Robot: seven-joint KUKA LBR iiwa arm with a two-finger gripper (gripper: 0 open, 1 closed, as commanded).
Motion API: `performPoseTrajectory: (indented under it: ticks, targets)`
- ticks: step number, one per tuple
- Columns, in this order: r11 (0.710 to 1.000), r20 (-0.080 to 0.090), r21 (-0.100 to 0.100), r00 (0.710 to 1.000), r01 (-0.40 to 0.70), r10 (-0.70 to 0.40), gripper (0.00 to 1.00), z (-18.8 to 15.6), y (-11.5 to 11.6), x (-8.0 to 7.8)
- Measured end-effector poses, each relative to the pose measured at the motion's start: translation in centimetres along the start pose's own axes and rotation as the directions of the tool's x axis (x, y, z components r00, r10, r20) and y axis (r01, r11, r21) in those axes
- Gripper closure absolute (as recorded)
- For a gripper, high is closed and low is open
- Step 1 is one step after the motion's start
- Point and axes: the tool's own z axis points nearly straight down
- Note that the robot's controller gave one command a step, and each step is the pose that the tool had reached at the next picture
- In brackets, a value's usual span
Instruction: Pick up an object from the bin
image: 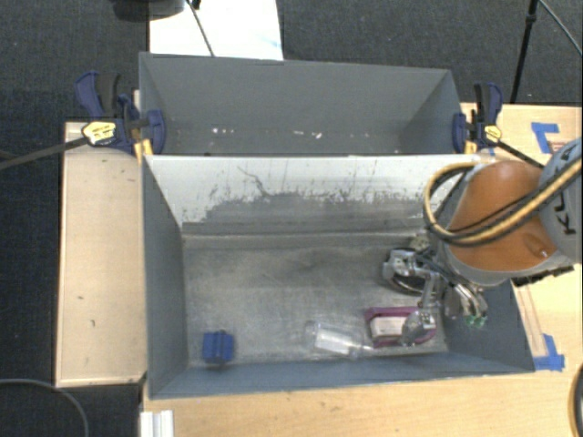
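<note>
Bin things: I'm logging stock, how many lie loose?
3: blue block lower left, clear piece lower middle, purple packet lower right. The arm may hide others.

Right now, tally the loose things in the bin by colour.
Blue: 1, the block
Clear: 1, the plastic piece
Purple and white: 1, the packet
Total: 3

I saw the grey bin [273, 280], its floor scuffed. On it lay a blue block [218, 346] in the near left corner, a clear wrapper [332, 340] by the near wall, and a purple packet [390, 324] just right of that
</note>
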Motion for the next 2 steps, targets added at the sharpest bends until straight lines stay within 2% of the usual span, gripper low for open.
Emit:
performPoseTrajectory:
  ticks: [1, 2]
  targets:
    - [0.917, 0.005, -0.001, 0.917, 0.399, -0.399, 0.0, -0.2, 6.5, -1.8]
    - [0.898, -0.002, -0.003, 0.898, 0.44, -0.44, 0.0, 3.4, -1.1, -1.5]
